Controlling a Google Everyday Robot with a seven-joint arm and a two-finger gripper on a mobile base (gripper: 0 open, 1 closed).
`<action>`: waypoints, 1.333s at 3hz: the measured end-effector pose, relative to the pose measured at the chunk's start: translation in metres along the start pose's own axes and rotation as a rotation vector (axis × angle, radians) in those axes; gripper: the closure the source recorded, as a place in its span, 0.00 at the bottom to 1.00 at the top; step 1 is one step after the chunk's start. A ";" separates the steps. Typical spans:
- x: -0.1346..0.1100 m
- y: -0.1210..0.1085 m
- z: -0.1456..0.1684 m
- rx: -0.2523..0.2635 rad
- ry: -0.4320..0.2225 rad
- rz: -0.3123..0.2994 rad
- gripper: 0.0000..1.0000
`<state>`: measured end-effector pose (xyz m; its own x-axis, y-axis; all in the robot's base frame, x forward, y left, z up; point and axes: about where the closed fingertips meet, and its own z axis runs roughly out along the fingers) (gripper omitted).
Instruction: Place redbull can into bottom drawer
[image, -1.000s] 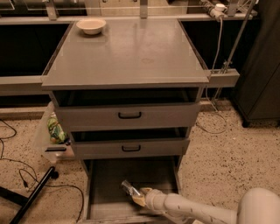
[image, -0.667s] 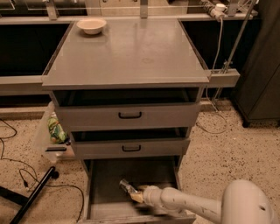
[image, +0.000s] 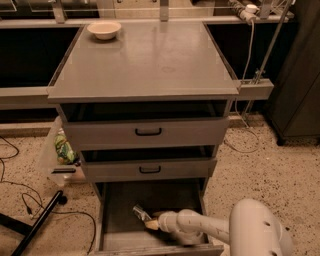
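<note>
The bottom drawer (image: 120, 202) of the grey cabinet is pulled open, and its plain grey floor shows. My gripper (image: 150, 223) reaches into it from the lower right on a white arm. It is shut on the redbull can (image: 140, 212), a small silver can that sticks out to the upper left of the fingertips, low over the middle of the drawer floor. I cannot tell whether the can touches the floor.
The two shallower drawers above, top (image: 148, 132) and middle (image: 150, 170), stand slightly open over the bottom drawer. A cream bowl (image: 104, 29) sits at the back left of the cabinet top. A clear bag (image: 64, 150), a black pole (image: 40, 222) and cables lie on the floor at left.
My gripper has moved a little to the left inside the bottom drawer with the can in it. The arm has shifted left with it.
</note>
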<state>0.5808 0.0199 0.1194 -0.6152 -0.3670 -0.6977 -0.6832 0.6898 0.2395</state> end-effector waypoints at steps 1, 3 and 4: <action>-0.002 0.000 0.000 0.000 0.000 -0.001 0.81; -0.002 0.000 0.000 0.000 0.000 -0.001 0.35; -0.002 0.000 0.000 0.000 0.000 -0.001 0.11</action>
<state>0.5818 0.0206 0.1209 -0.6142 -0.3679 -0.6981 -0.6841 0.6892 0.2387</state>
